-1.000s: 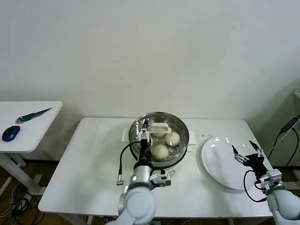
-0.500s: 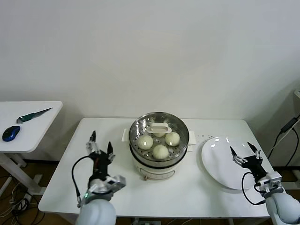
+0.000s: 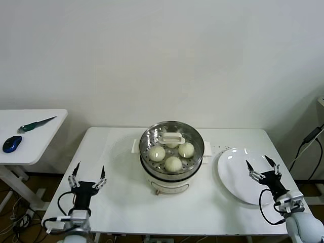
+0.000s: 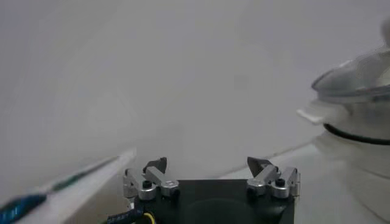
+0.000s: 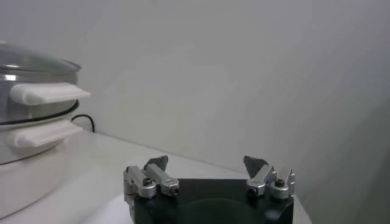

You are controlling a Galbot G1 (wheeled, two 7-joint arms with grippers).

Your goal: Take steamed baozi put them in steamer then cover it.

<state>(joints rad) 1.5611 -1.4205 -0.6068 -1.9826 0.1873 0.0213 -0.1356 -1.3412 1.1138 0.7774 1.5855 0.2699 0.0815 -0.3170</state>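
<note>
Lid's on: the cover point(image 3: 172, 140) sits on the steamer point(image 3: 172, 167) mid-table, baozi point(image 3: 173, 163) visible through the glass. Left gripper point(image 3: 88, 172) hovers at the table's left front corner, fingers spread. Right gripper point(image 3: 263, 165) over the white plate point(image 3: 238, 177), fingers spread too.

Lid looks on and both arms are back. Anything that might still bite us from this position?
Few risks, mostly minor:
1. The right gripper hangs open over the white plate; a careless drop might clip it.
2. The left gripper, open, sits near the table front-left edge, so a low swing may hit it.
3. The cover appears seated on the steamer over the baozi, though its far rim seating is hard to confirm.
</note>
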